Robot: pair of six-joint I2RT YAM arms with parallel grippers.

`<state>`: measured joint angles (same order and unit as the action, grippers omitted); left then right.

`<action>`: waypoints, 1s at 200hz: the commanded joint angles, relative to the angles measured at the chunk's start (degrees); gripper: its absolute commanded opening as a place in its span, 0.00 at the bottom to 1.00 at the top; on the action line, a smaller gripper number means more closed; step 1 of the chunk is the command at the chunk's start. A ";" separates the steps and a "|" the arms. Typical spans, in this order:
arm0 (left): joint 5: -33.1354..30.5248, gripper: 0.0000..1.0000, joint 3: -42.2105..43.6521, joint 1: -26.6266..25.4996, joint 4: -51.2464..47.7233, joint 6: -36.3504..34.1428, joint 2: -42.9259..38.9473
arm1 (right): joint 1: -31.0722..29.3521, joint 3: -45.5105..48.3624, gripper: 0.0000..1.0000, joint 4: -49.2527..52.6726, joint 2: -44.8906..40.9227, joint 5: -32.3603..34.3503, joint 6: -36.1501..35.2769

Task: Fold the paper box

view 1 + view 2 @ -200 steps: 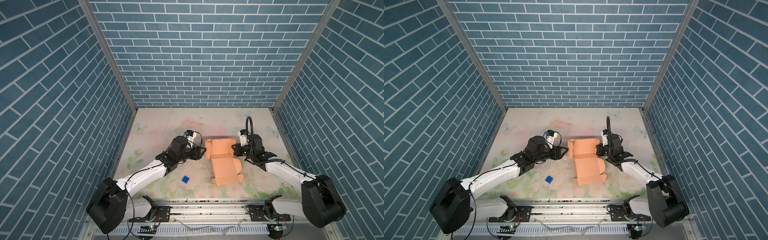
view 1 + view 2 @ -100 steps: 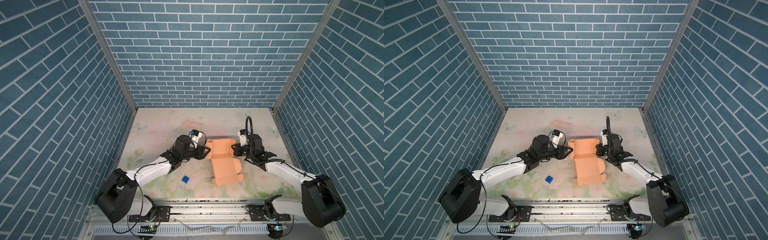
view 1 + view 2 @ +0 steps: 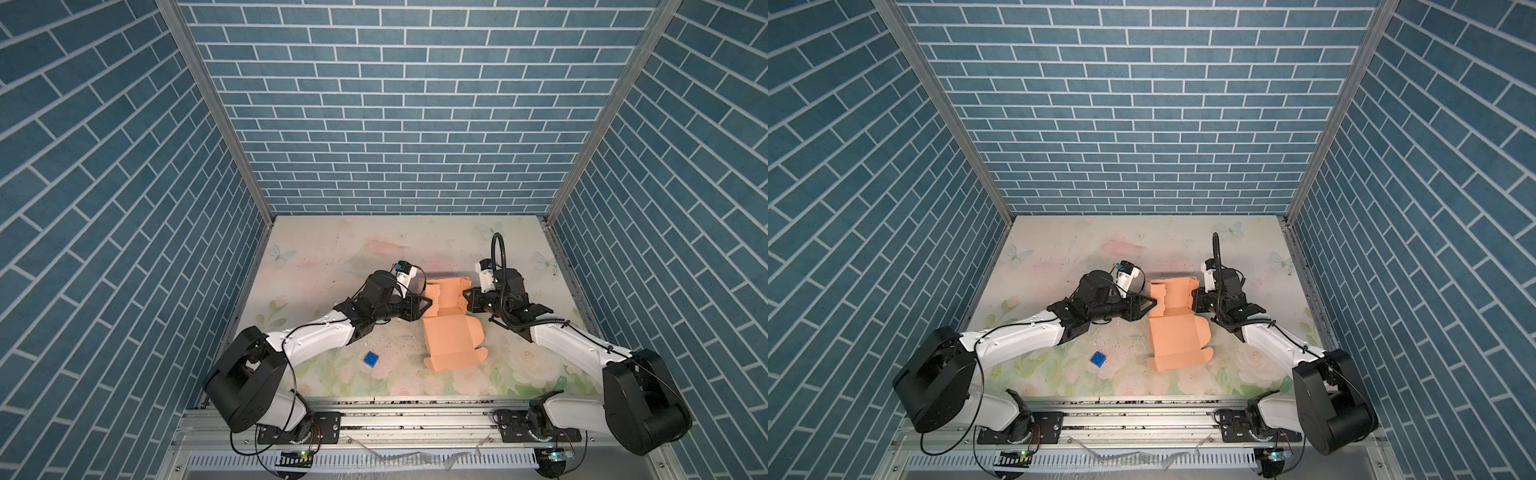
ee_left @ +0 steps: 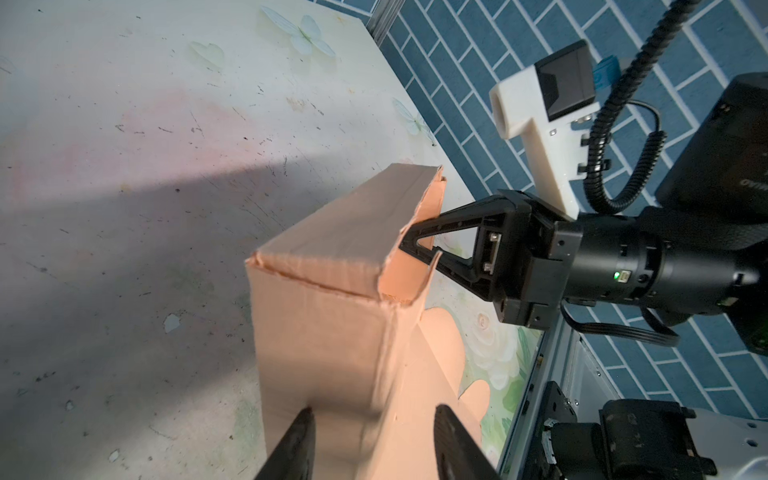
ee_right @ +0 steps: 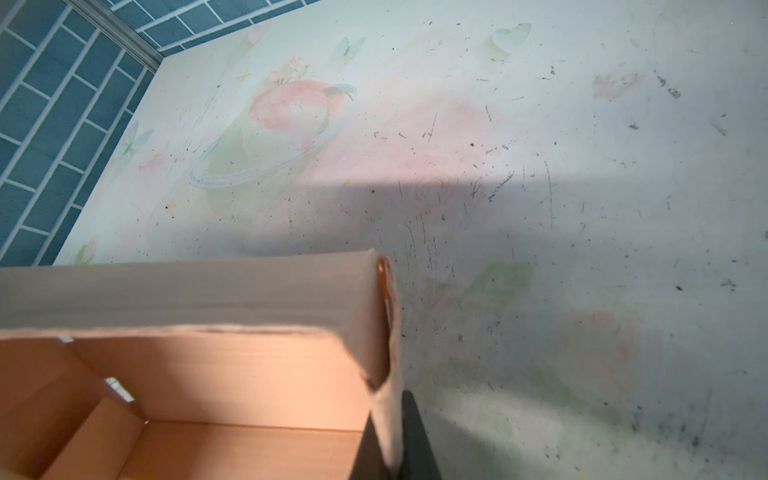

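The peach paper box [image 3: 451, 332] [image 3: 1173, 332] lies mid-table, its tray walls standing at the back and its lid flat toward the front. My right gripper [image 3: 465, 297] [image 5: 390, 449] is shut on the tray's right wall, the thin card pinched between its dark fingers. It also shows across the paper box [image 4: 324, 332] in the left wrist view as the right gripper [image 4: 405, 241]. My left gripper [image 3: 424, 305] [image 4: 372, 415] is at the tray's left wall, its jaws partly apart with their tips against the card. No pinch shows there.
A small blue cube [image 3: 370, 358] [image 3: 1098, 359] lies on the floral table [image 3: 332, 257] in front of the left arm. Blue brick walls close in the back and both sides. A metal rail [image 3: 395, 415] runs along the front edge.
My left gripper has moved right up to the box's left wall and narrowed its jaws. The right gripper has kept still, but the box's left wall has been pushed inward.
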<state>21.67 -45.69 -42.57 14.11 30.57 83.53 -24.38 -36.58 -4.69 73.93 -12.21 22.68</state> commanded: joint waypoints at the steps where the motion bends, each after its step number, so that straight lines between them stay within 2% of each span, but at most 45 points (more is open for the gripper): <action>1: -3.24 0.47 -2.61 -1.06 -2.07 -1.77 0.84 | -0.38 -1.05 0.00 0.03 -0.80 -0.19 -0.44; 37: -9.27 0.46 -6.17 -2.54 -9.28 -3.37 1.86 | -0.31 -1.12 0.00 -0.02 -0.79 -0.25 -0.44; 86: -20.50 0.46 -12.14 -6.04 -19.81 -4.31 3.75 | -0.36 -1.05 0.00 -0.13 -0.81 -0.19 -0.53; 140: -32.46 0.35 -21.02 -9.46 -33.24 -3.47 9.08 | -0.40 -0.97 0.00 -0.08 -0.81 -0.10 -0.53; 200: -41.91 0.24 -30.58 -11.96 -45.63 -2.15 14.29 | -0.40 -0.79 0.00 -0.06 -1.68 0.08 -0.53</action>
<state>-14.46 -73.30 -53.63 -23.99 27.51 96.73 -24.38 -36.58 -4.69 73.91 -11.55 22.68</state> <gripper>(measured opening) 0.265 0.065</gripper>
